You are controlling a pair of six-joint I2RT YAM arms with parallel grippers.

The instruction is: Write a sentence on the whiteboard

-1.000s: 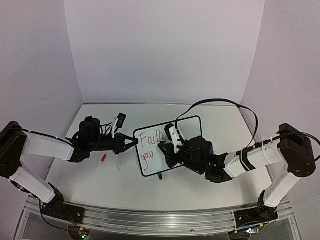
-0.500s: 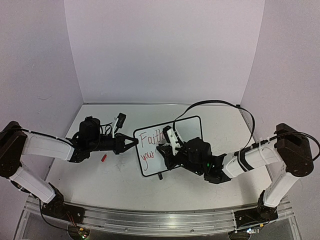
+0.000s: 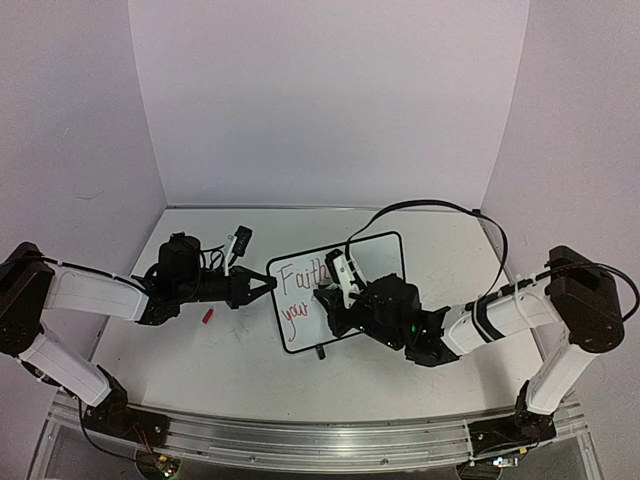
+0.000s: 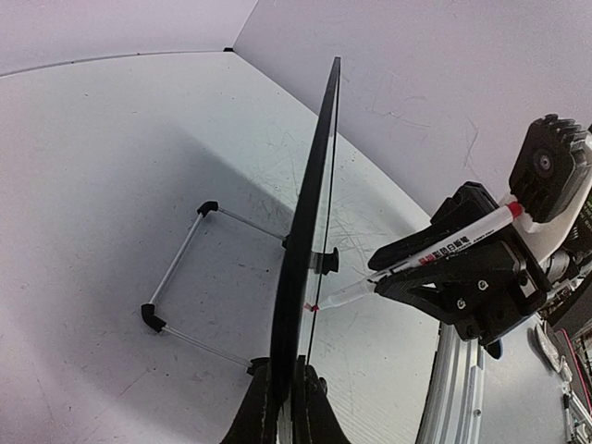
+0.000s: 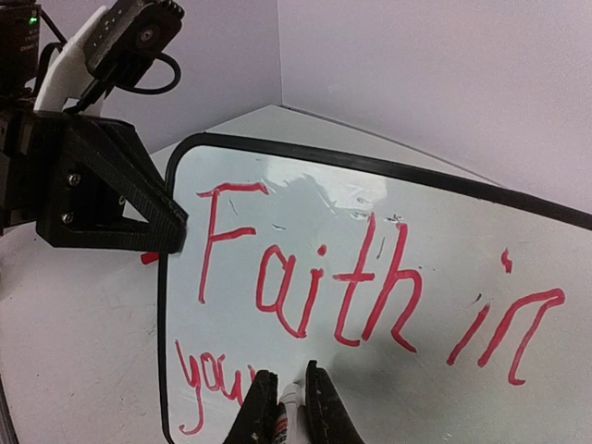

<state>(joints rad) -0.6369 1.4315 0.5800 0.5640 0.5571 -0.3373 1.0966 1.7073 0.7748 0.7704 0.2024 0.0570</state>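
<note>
The whiteboard [image 3: 385,255] stands tilted at the table's middle, with "Faith in" written in red and "you" started on the line below. My left gripper [image 3: 270,284] is shut on its left edge. In the left wrist view the board [image 4: 313,203] shows edge-on, clamped between my jaws [image 4: 289,407]. My right gripper [image 3: 325,298] is shut on a red marker [image 5: 289,412]. The marker [image 4: 444,245] has its tip touching the board's face on the second line, just right of "you". The right gripper [image 5: 287,398] sits low against the board [image 5: 444,388].
A small red marker cap [image 3: 208,316] lies on the table left of the board. The board's wire stand [image 4: 185,277] props it from behind. White walls close the back and both sides. An aluminium rail [image 3: 300,440] runs along the near edge.
My right gripper has slid slightly left with the marker on the second line. The left arm and the board have stayed still.
</note>
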